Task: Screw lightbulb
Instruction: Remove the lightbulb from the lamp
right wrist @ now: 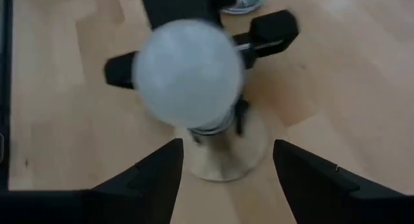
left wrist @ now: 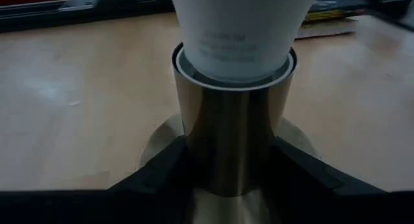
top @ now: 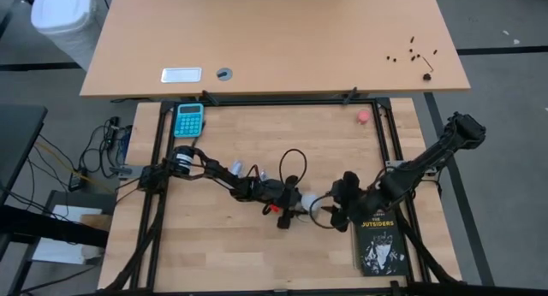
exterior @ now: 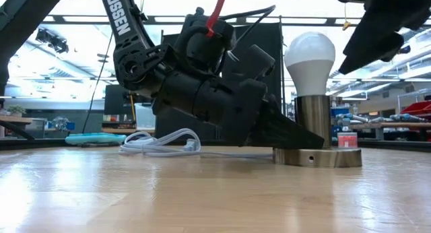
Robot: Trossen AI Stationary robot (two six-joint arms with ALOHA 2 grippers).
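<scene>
- two risks from here. first: cross-threading, from a grip taken off-centre and a turn with the lightbulb [exterior: 310,58] tilted.
- second: skidding of the socket [left wrist: 226,120] across the table [exterior: 168,192], from a loosened hold under the twist.
- lesser risk: snagging on the white cord [exterior: 158,144] behind the left arm.
- lightbulb: upright in the socket's mouth, near the front middle of the table.
- left gripper [left wrist: 229,185]: fingers clamped on either side of the socket's metal column.
- right gripper [right wrist: 226,153]: fingers apart, above the bulb, not touching it.
- low view only: clear gap between the bulb's crown and the right gripper.
- left wrist view only: bulb neck inside the socket rim; thread depth hidden.
- right wrist view only: bulb a little off the midline between the parted fingers.
</scene>
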